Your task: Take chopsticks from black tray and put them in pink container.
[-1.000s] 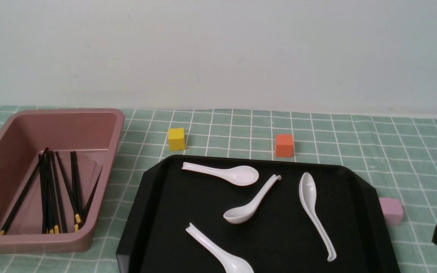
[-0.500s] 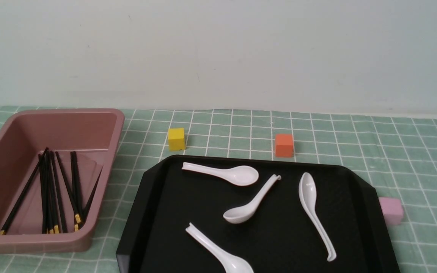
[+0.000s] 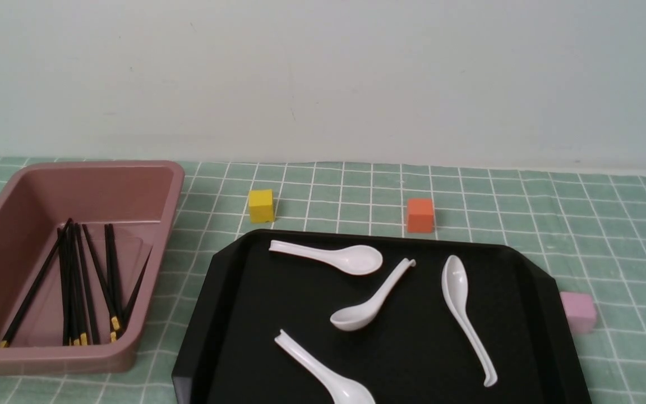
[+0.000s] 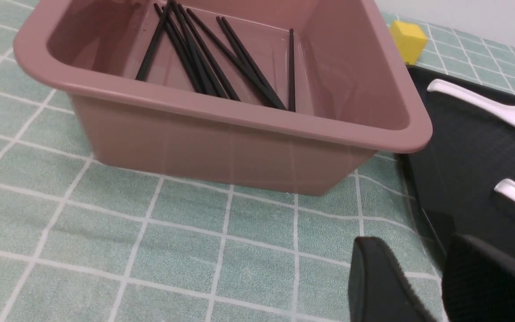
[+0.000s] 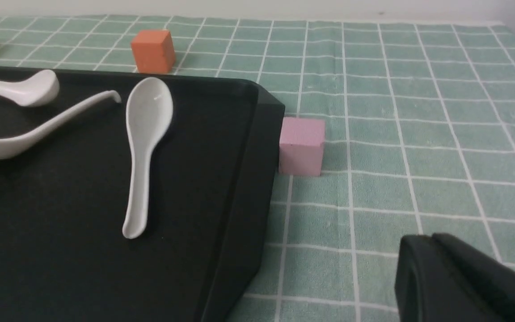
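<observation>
Several black chopsticks (image 3: 76,280) with yellow ends lie inside the pink container (image 3: 76,166) at the left; in the left wrist view the chopsticks (image 4: 213,58) rest on the floor of the container (image 4: 239,147). No chopsticks show on the black tray (image 3: 413,359). My left gripper (image 4: 416,241) is open and empty, low over the cloth between the container and the tray (image 4: 463,147). My right gripper (image 5: 432,239) is shut with nothing in it, over the cloth to the right of the tray (image 5: 61,223). Neither gripper shows in the front view.
Several white spoons (image 3: 351,259) lie on the tray. A yellow cube (image 3: 261,205) and an orange cube (image 3: 420,215) stand behind it. A pale pink cube (image 3: 578,312) touches the tray's right rim. Green checked cloth covers the table.
One second ago the right gripper's black tip showed at the front view's lower right edge; it has since left that view. Nothing else has moved.
</observation>
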`<action>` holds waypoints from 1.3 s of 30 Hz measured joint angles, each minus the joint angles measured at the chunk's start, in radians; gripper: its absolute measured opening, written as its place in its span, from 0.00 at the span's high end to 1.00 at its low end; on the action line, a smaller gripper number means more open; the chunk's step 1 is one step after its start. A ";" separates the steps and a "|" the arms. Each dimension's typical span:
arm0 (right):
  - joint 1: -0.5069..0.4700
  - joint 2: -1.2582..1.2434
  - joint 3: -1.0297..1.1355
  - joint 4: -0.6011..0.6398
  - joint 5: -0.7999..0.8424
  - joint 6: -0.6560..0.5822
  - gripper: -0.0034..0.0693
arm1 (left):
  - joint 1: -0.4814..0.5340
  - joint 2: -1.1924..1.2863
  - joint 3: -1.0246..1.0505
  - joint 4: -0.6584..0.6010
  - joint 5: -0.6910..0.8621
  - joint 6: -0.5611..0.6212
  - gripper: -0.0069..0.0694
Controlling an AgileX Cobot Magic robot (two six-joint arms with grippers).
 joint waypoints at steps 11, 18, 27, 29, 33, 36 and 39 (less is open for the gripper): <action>0.000 0.000 -0.001 0.004 0.002 0.000 0.88 | 0.000 0.000 0.000 0.000 0.000 0.000 0.60; 0.000 -0.001 -0.001 0.004 0.002 0.000 0.87 | 0.000 0.000 0.000 0.000 0.000 0.000 0.60; 0.000 -0.001 -0.001 0.004 0.002 0.000 0.87 | 0.000 0.000 0.000 0.000 0.000 0.000 0.60; 0.000 -0.001 -0.001 0.004 0.002 0.000 0.87 | 0.000 0.000 0.000 0.000 0.000 0.000 0.60; 0.000 -0.001 -0.001 0.004 0.002 0.000 0.86 | 0.000 0.000 0.000 0.000 0.000 0.000 0.60; 0.000 -0.001 -0.001 0.004 0.002 0.000 0.86 | 0.000 0.000 0.000 0.000 0.000 0.000 0.60; 0.000 -0.001 -0.001 0.004 0.002 0.000 0.86 | 0.000 0.000 0.000 0.000 0.000 0.000 0.60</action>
